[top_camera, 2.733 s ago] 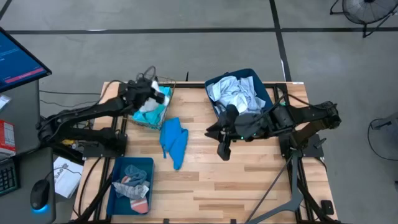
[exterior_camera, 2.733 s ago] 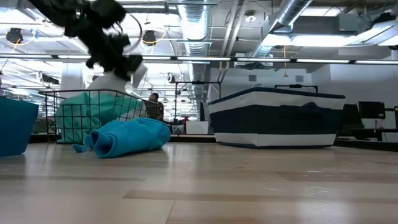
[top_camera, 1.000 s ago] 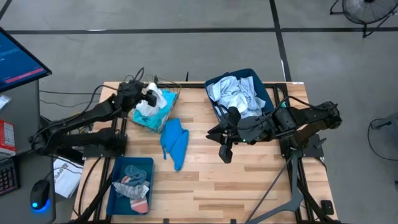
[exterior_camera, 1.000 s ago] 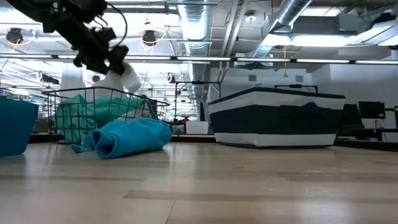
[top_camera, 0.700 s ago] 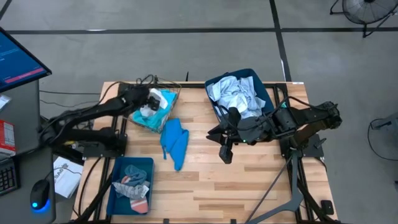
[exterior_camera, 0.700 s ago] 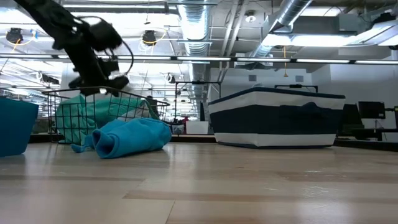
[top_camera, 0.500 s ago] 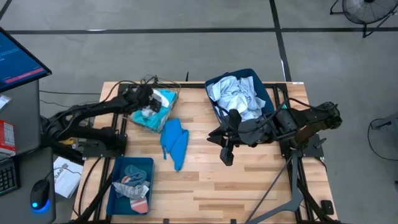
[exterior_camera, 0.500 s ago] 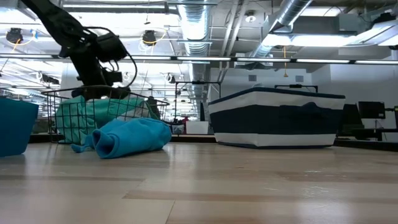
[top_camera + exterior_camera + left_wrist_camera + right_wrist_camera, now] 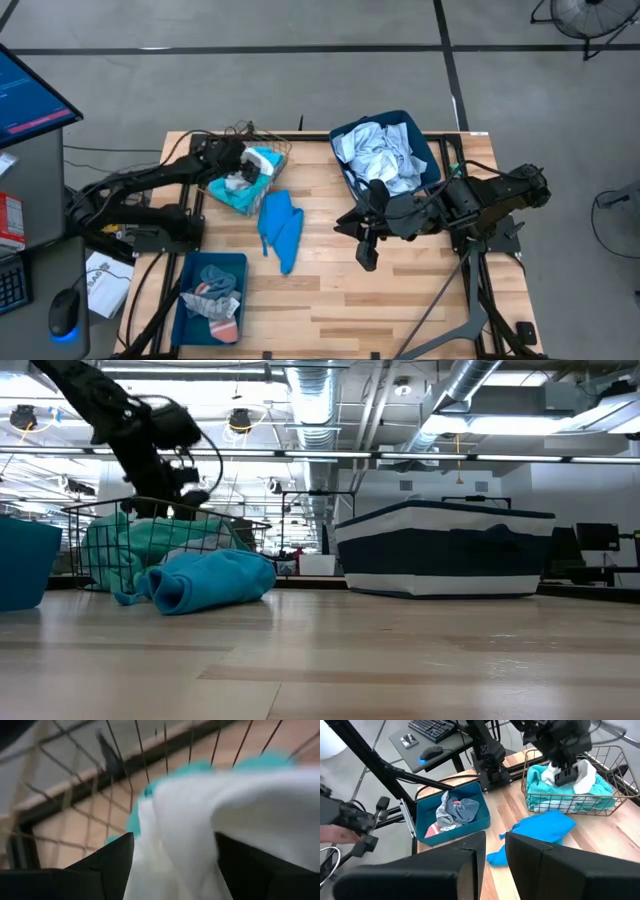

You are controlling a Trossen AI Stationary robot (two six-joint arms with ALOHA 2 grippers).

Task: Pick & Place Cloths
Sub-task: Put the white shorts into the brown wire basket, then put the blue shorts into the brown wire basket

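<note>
Left fingers (image 9: pixel 115 865) spread over one white cloth (image 9: pixel 225 825), one wire basket (image 9: pixel 247 180)

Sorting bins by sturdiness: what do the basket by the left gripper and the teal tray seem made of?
The basket looks like thin metal wire with a dull dark finish: an open grid that shows the cloths inside. The teal tray looks like moulded plastic: smooth, rigid walls, uniform colour.
</note>
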